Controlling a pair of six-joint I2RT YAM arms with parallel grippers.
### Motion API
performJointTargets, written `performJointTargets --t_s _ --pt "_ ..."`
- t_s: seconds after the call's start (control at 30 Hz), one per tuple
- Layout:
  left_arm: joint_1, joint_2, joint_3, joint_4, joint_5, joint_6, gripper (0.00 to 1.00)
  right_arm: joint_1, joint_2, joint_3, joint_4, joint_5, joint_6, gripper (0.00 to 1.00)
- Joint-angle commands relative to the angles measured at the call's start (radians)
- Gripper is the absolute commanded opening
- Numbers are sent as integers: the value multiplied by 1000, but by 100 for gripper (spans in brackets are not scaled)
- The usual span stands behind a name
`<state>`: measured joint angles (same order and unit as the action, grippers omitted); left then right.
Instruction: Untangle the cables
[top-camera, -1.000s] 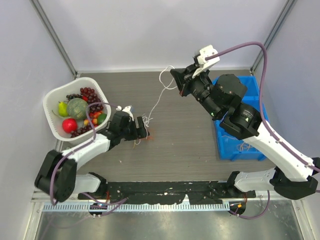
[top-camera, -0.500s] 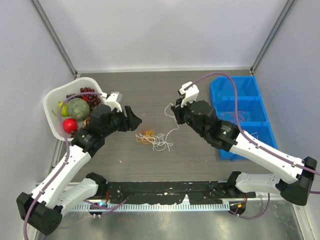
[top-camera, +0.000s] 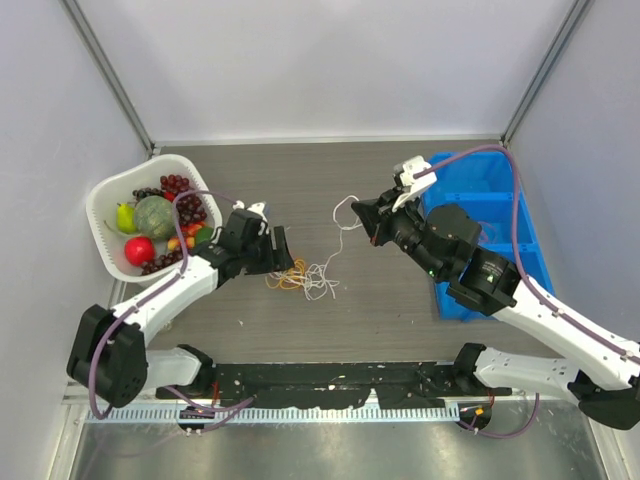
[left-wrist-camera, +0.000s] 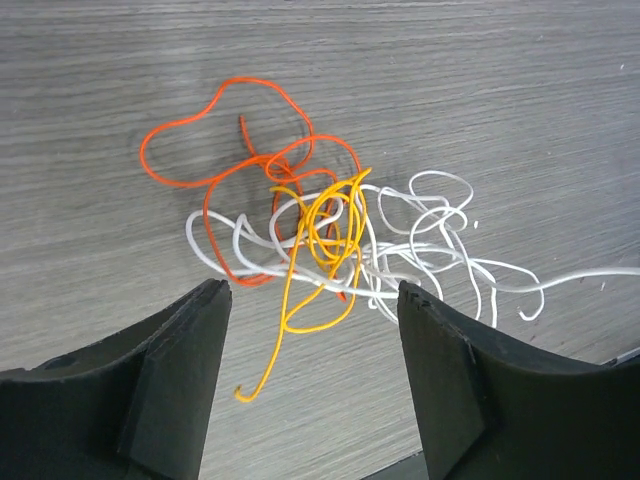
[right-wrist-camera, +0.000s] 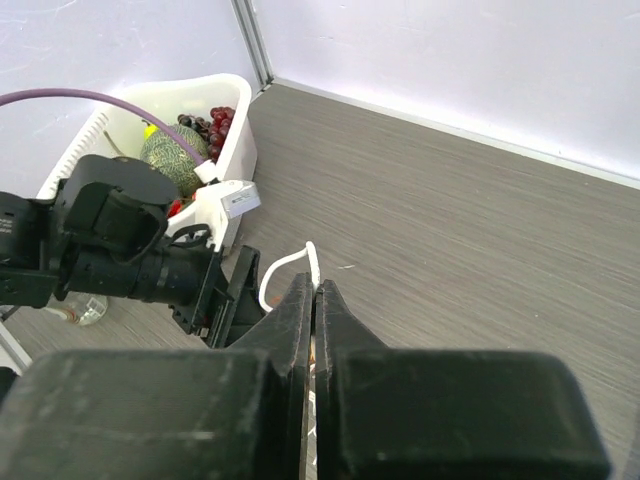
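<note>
The cables lie in one tangle (top-camera: 305, 279) at the table's middle. The left wrist view shows an orange cord (left-wrist-camera: 200, 120), a yellow cord (left-wrist-camera: 322, 228) and a white cord (left-wrist-camera: 430, 250) knotted together. My left gripper (top-camera: 282, 256) sits low at the tangle's left edge, open, with the tangle showing between its fingers (left-wrist-camera: 180, 370). My right gripper (top-camera: 366, 216) is lifted to the right of the tangle and shut on the white cord (right-wrist-camera: 285, 265), which loops (top-camera: 345, 206) out of its tips and trails down to the pile.
A white basket (top-camera: 100, 200) of toy fruit stands at the left, close behind my left arm. A blue sectioned bin (top-camera: 500, 180) stands at the right under my right arm. Grey walls close off the back and both sides.
My left gripper rose away from the tangle, then came back down beside it, its jaws narrowing and widening again. My right gripper swung low, then drew the white cord up and right.
</note>
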<state>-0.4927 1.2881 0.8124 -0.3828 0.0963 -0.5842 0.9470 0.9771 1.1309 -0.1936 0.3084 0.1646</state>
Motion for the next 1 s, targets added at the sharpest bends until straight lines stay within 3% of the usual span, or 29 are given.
performJointTargets --t_s 0.0,0.17,0.4,0.57,0.63,0.7,0.77,0.83,0.9,0.93,0.97 --pt "-20 -122 -60 35 -69 -78 73 -1 -15 -8 39 -3 9 1" --pt "-23 -142 -125 48 -37 -131 75 -1 -2 -28 40 -15 15 1" --pt "-24 -102 -125 67 17 -117 59 -1 -3 -39 48 -29 16 1" --pt "-24 -87 -124 79 26 -109 36 -1 -15 -59 59 -31 24 1" --pt "-24 -82 -127 79 43 -108 22 1 -12 -65 59 -31 29 0" --pt "-26 -96 -127 73 59 -98 0 -2 6 -68 60 -22 36 1" --pt "-26 -142 -104 33 62 -83 0 1 34 -69 48 1 49 1" --pt "-26 -223 -56 -14 62 -65 0 1 72 -69 19 18 67 7" --pt "-26 -315 19 -76 28 -63 0 -1 118 -80 -9 66 117 47" --pt "-27 -353 65 -102 1 -71 0 -1 152 -88 -12 83 157 79" --pt "-26 -395 103 -117 -33 -91 0 1 167 -101 -12 71 168 80"
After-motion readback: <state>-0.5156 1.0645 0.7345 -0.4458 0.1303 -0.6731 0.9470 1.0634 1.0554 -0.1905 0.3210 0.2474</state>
